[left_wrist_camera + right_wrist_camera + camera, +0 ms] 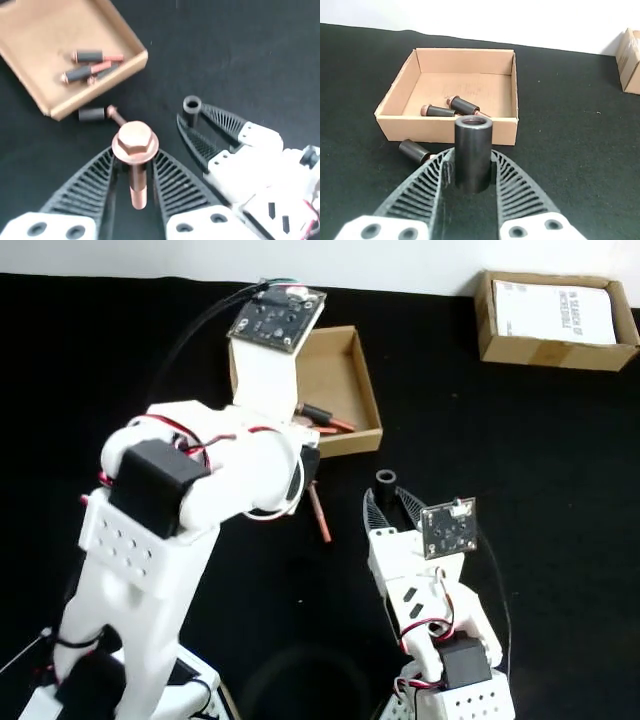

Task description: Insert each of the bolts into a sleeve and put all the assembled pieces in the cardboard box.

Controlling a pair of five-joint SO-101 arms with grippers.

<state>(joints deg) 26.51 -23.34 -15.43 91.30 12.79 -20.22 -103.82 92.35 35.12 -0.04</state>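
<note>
The left end effector (135,154) is clamped on a copper bolt (134,142), gripping it just under the hex head with the shank running down between the ribbed black fingers (87,187). In the high view another bolt lies loose on the black counter (540,500), in front of the cardboard box (352,370). The right end effector (473,152) is closed on a black sleeve (473,150), which stands upright between the fingertips with its open bore facing up; its base is clear of the counter. From above, that sleeve (386,480) sits in the right end effector (386,494) near the bolt but apart from it, on the side away from the left arm's base. The left wrist view also shows the sleeve (192,105) at the tips of the right end effector (196,114). Inside the cardboard box (445,130) lie assembled pieces (464,106) — dark sleeves with copper ends showing. About three appear in the left wrist view (89,56), close together near one wall. A separate sleeve and the loose bolt lie on the counter just outside the box, beside its wall. A second box (500,340) holding a printed sheet sits at the far corner of the counter, well apart from everything else.
</note>
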